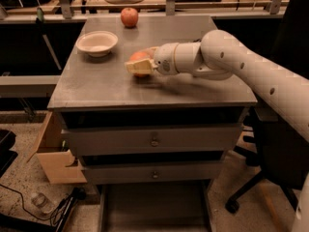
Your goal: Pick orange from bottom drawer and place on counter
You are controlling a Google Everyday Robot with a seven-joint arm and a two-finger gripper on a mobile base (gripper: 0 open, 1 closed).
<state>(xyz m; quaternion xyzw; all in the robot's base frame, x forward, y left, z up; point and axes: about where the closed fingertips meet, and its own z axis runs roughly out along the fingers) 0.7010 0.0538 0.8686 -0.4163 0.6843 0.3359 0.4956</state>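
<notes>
Just right of the white bowl (96, 42), the gripper (138, 66) clasps the orange (140, 57) by its sides, low over the counter (96, 83), perhaps touching. Firm, smooth, light fruit; it may roll.

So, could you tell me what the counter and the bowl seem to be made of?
The counter looks like metal: grey, dull sheen, scuffs. The bowl is pale and matte, perhaps ceramic or plastic. The gripper, holding the orange, is low over the counter, right of the bowl.
</notes>
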